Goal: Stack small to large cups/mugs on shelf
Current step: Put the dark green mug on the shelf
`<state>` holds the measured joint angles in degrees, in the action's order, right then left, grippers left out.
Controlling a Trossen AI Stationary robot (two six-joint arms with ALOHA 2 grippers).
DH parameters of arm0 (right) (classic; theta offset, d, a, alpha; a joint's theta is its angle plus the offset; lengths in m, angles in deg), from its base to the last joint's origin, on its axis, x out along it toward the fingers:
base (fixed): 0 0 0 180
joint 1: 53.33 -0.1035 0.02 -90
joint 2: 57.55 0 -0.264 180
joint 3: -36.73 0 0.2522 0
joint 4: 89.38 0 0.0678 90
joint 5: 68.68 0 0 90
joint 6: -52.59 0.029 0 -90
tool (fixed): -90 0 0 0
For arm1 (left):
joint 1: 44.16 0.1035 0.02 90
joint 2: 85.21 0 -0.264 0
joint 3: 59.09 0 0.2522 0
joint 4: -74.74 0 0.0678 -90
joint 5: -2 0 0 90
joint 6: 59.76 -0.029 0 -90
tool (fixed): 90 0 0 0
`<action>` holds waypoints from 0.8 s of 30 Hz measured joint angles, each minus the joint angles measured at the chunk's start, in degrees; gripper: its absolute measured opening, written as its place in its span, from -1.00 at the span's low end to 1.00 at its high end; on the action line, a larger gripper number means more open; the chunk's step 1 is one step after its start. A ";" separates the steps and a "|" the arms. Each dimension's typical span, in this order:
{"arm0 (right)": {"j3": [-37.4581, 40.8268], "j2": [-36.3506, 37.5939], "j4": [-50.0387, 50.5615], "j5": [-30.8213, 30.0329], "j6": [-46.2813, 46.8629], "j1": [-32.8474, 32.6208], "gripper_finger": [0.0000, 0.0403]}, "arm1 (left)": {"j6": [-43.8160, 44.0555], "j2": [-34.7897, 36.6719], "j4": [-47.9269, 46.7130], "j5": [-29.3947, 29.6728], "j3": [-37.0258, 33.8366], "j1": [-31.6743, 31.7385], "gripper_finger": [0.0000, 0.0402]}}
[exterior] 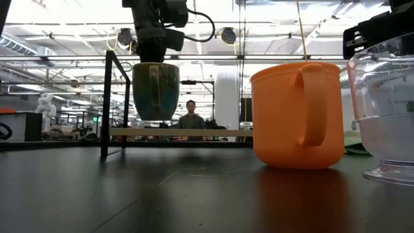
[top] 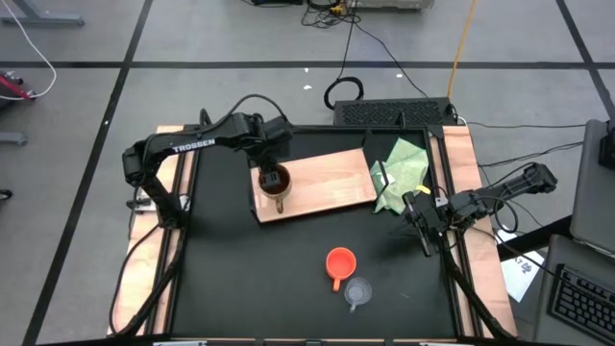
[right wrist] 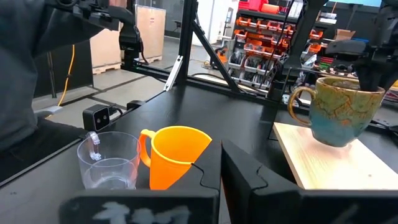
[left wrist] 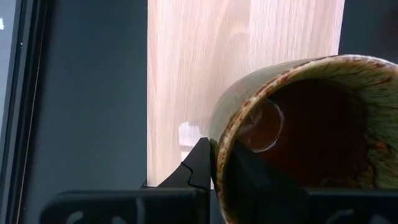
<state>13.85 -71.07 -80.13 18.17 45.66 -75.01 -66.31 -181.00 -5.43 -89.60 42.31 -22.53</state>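
left pincer (top: 272,179) gripping brown-gold mug (top: 275,183) rim, above shelf (top: 327,180)

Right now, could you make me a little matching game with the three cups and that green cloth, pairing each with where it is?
Things:
1. large brown-gold glazed mug
2. mid-sized orange plastic cup
3. small clear transparent cup
4. light green cloth

Places:
A. on the black table, in front and to the right of the orange cup
B. crumpled at the right end of the light-wood shelf board
C. gripped at the rim by the left gripper, over the shelf's left end
D. on the black table between the shelf and the clear cup

Pairs: 1-C, 2-D, 3-A, 4-B
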 joint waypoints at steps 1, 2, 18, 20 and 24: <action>0.00 0.00 0.00 0.00 -0.01 -0.01 -1.00 | 0.32 0.00 0.13 -0.31 0.00 0.02 -0.85; 0.00 0.00 0.00 0.00 0.01 -0.01 -1.00 | 0.67 0.00 0.29 -0.77 0.00 0.04 -0.85; 0.00 0.00 0.18 0.00 0.21 0.00 -1.00 | 4.35 0.00 0.21 -0.16 0.00 -2.27 -0.85; 0.00 0.00 0.47 0.00 0.21 -0.01 -1.00 | 4.12 0.00 0.17 0.30 -0.01 -2.67 -0.85; 0.00 0.00 0.48 0.00 0.21 -0.01 -1.00 | 4.18 0.02 0.15 1.94 0.00 -3.44 -0.85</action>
<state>13.85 -71.07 -79.65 18.17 45.87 -75.03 -62.13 -180.98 -5.28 -87.66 42.31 -25.97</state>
